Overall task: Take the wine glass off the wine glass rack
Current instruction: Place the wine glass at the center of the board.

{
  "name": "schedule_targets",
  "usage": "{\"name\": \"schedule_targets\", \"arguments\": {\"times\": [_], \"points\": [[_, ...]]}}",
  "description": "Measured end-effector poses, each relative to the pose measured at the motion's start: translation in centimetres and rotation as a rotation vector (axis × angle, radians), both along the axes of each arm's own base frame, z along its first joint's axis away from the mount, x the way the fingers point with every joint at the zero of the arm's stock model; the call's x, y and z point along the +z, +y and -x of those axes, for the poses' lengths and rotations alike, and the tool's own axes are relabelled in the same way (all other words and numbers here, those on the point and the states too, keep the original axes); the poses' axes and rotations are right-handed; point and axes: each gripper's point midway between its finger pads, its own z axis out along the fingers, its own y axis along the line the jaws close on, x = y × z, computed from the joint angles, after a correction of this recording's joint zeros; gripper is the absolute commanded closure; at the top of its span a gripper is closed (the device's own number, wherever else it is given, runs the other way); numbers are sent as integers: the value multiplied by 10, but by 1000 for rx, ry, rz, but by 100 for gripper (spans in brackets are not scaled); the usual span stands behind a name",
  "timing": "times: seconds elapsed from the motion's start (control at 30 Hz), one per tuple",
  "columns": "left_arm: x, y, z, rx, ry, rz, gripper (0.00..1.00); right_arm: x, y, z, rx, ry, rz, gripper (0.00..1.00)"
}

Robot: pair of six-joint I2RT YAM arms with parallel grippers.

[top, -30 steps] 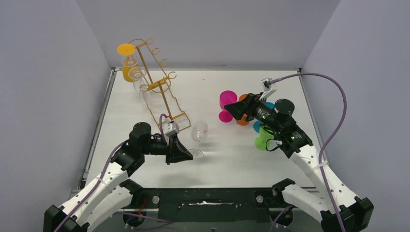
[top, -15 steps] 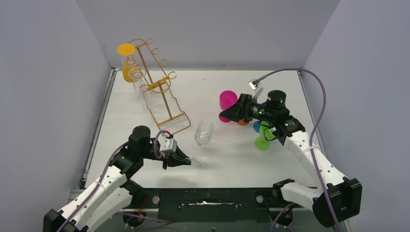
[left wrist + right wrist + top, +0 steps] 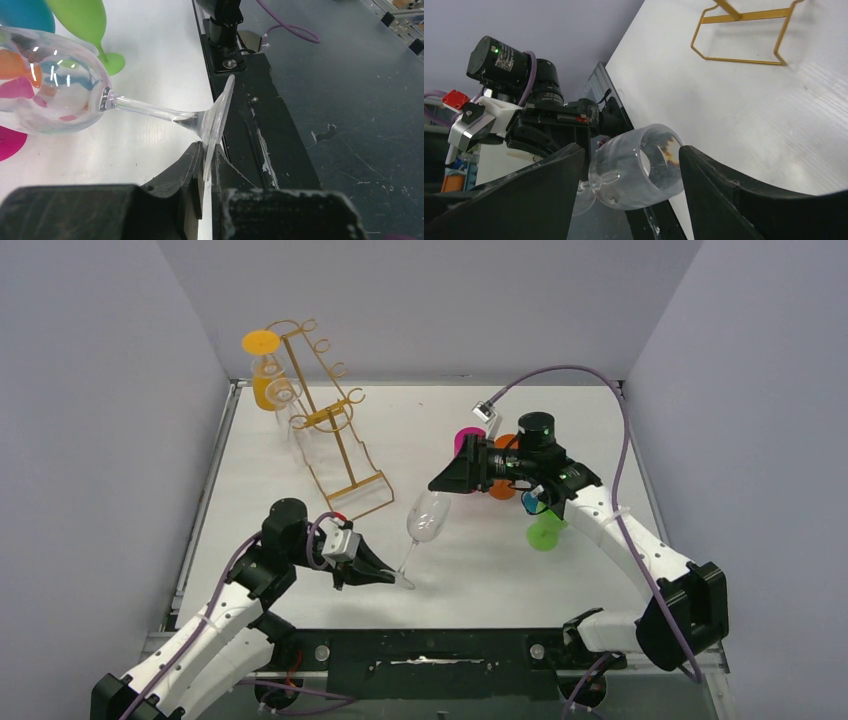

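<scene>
Glass, clear and smooth: we see the round-bowled wine glass [image 3: 425, 518] tilted over the white table [image 3: 480, 570], off the gold wire wine glass rack [image 3: 325, 430]. Left fingers [image 3: 172, 177] pinch its thin disc foot tight. Right fingers [image 3: 724, 200] stand wide either side of the bowl, perhaps touching.

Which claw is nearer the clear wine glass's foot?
Left. The left claw is clamped on the foot; the right claw, open, sits around the bowl at the other end.
</scene>
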Motion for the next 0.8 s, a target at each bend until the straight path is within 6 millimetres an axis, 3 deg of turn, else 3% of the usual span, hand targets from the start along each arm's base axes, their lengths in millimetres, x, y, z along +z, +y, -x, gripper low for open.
{"name": "schedule_targets", "arguments": {"times": [0.27, 0.6, 0.8], "points": [[6, 3, -1, 2, -20, 20, 100, -8, 17, 15, 147, 62, 8, 55], [7, 8, 2, -38, -33, 29, 100, 7, 21, 34, 263, 71, -69, 49], [9, 11, 2, -78, -56, 28, 100, 18, 25, 40, 314, 61, -118, 72]]}}
